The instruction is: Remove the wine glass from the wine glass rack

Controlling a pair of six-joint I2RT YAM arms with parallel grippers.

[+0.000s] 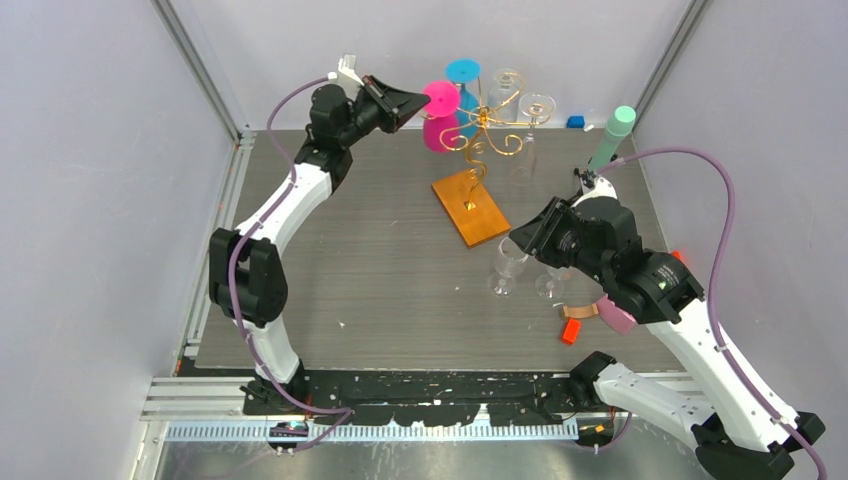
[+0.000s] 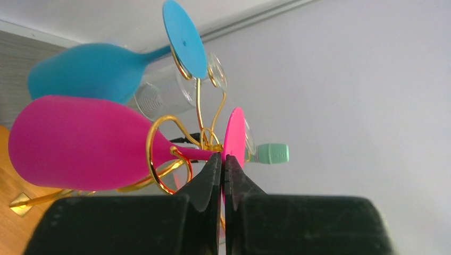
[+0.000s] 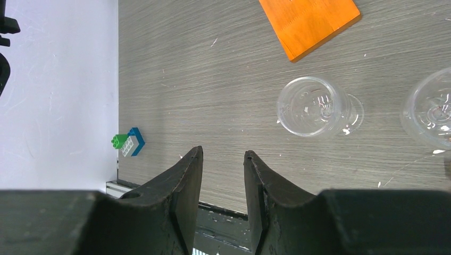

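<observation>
The wine glass rack (image 1: 487, 130) is gold wire on an orange-brown wooden base (image 1: 470, 207) at the back middle. A pink wine glass (image 1: 440, 100) hangs upside down on its left arm, and a blue one (image 1: 462, 72) and two clear ones (image 1: 538, 105) hang on others. My left gripper (image 1: 424, 100) is shut on the edge of the pink glass's foot (image 2: 234, 133); its bowl (image 2: 74, 141) lies to the left inside a gold loop (image 2: 159, 127). My right gripper (image 3: 223, 154) is open and empty, high over the table right of the base (image 3: 311, 21).
Two clear glasses stand on the table by my right gripper (image 1: 508, 262) (image 1: 550, 285); they also show in the right wrist view (image 3: 311, 106) (image 3: 431, 114). A mint-green cylinder on a black tripod (image 1: 615, 135), a blue block (image 1: 575, 122) and an orange piece (image 1: 572, 330) are at the right.
</observation>
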